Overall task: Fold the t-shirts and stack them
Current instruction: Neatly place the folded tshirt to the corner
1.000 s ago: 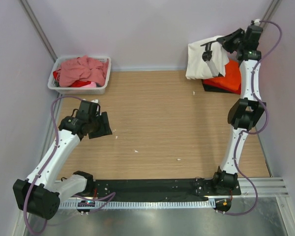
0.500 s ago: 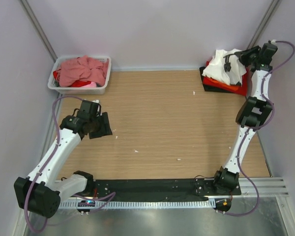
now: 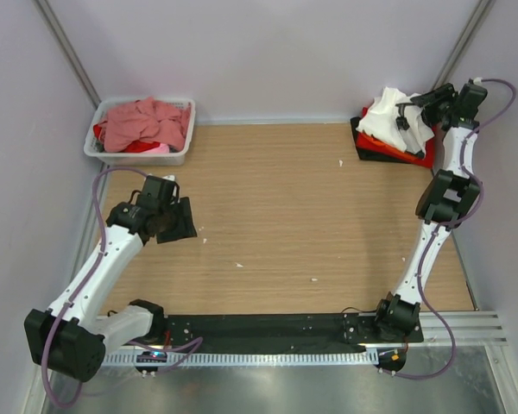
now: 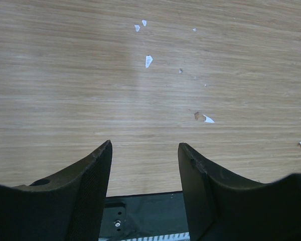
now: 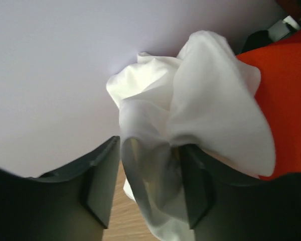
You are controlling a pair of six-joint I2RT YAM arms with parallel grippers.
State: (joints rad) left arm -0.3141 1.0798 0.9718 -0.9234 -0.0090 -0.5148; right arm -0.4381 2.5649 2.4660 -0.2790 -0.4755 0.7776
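A crumpled white t-shirt lies on top of the red and orange t-shirts stacked at the table's far right corner, with a black one at the bottom. My right gripper is over that pile. In the right wrist view its jaws stand open, with a loose fold of the white t-shirt hanging between them and the orange t-shirt beside it. My left gripper hovers open over bare wood at the left, holding nothing.
A white plastic tub at the back left holds dusty-pink and red shirts in a heap. Small white scraps dot the wooden tabletop. Walls close in behind and on both sides.
My right arm swung the white t-shirt down and right, set it down on the stack, and its jaws have opened. The left arm has stayed still.
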